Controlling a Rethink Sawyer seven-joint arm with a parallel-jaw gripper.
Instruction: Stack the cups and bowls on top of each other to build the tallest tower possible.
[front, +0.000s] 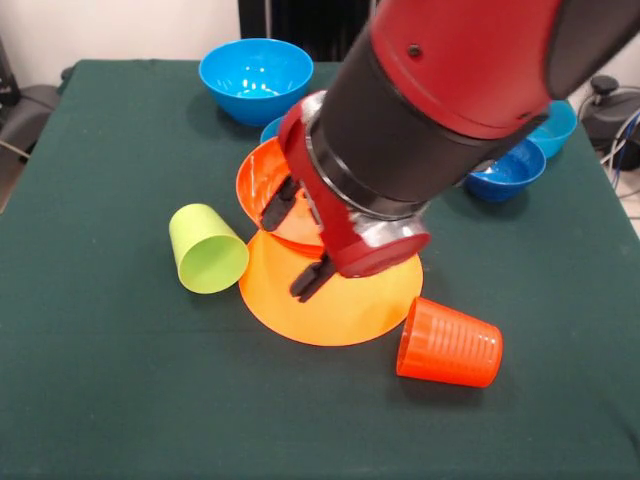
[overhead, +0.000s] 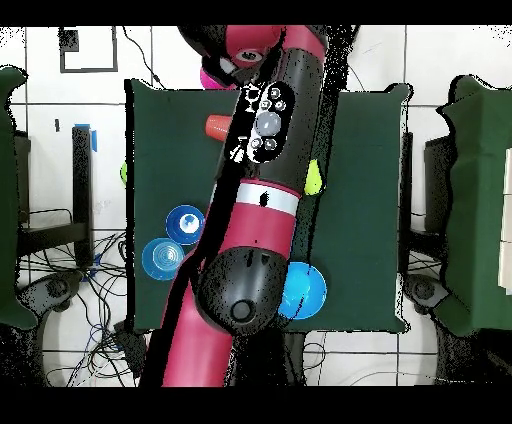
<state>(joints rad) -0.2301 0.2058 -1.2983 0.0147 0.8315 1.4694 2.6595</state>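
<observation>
The large light-orange bowl (front: 335, 305) lies upside down in the middle of the table. A red-orange bowl (front: 258, 183) is tilted on top of it, its opening facing up. My gripper (front: 296, 243) is open and empty above this bowl. The lime green cup (front: 207, 250) lies on its side left of the base. The ribbed orange cup (front: 450, 343) lies on its side at the base's right front; it also shows in the overhead view (overhead: 217, 126). There the arm hides the gripper and the stack.
A medium blue bowl (front: 256, 78) stands at the far side. Small blue bowls stand at the right (front: 505, 170), behind it (front: 555, 125), and one behind the stack (front: 272, 128). Blue bowls also show in the overhead view (overhead: 184, 222), (overhead: 161, 258), (overhead: 303, 290).
</observation>
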